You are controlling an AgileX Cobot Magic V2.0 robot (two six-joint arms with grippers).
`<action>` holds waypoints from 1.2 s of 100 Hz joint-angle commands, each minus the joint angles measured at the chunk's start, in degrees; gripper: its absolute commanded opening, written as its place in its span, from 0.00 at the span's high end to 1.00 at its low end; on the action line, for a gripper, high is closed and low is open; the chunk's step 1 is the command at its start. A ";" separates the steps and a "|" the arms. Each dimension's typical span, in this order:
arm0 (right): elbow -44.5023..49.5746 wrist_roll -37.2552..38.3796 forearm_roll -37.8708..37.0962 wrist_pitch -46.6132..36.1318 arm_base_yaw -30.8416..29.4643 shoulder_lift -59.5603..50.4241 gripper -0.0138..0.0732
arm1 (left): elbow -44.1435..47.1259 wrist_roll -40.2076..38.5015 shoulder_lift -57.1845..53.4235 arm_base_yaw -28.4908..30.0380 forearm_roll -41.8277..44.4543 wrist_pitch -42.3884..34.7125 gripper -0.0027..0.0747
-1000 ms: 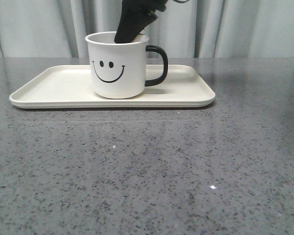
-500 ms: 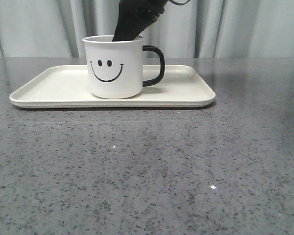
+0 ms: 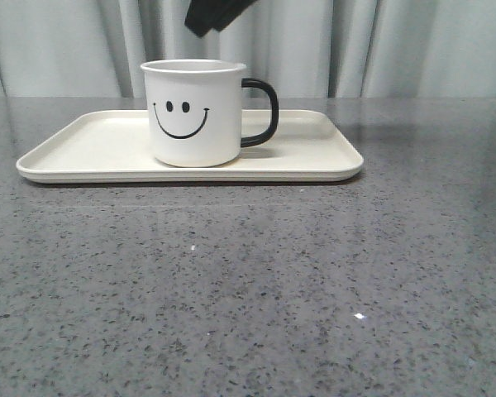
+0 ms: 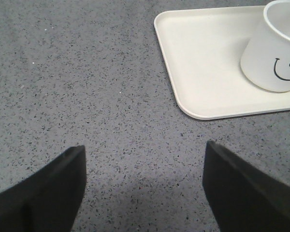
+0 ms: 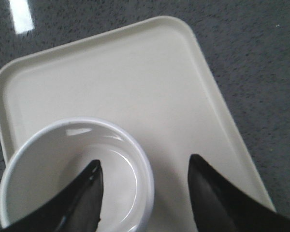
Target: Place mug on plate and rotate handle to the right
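The right gripper (image 5: 144,193) hangs directly above the one mug (image 3: 193,112), jaws parted and empty, one finger over the mug's mouth and one outside its rim. The mug stands upright on the single plate (image 3: 314,161) near the table's far edge, handle (image 3: 261,112) pointing right. The left gripper (image 4: 144,186), wide apart and empty, hovers over bare tabletop beside the plate's left end, farther from the mug.
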 commanded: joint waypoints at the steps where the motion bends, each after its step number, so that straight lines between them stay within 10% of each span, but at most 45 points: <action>1: -1.56 2.37 1.92 -2.77 -1.59 -6.81 0.37 | -1.52 -0.50 -0.11 0.24 -0.35 -4.18 0.33; 46: 4.23 7.78 0.00 -1.21 -11.55 -26.42 0.38 | -1.52 -0.50 -0.11 0.24 -0.35 -4.18 0.33; 120: 79.17 15.09 -9.66 -39.96 -14.94 -77.60 0.38 | -1.52 -0.50 -0.11 0.24 -0.35 -4.18 0.33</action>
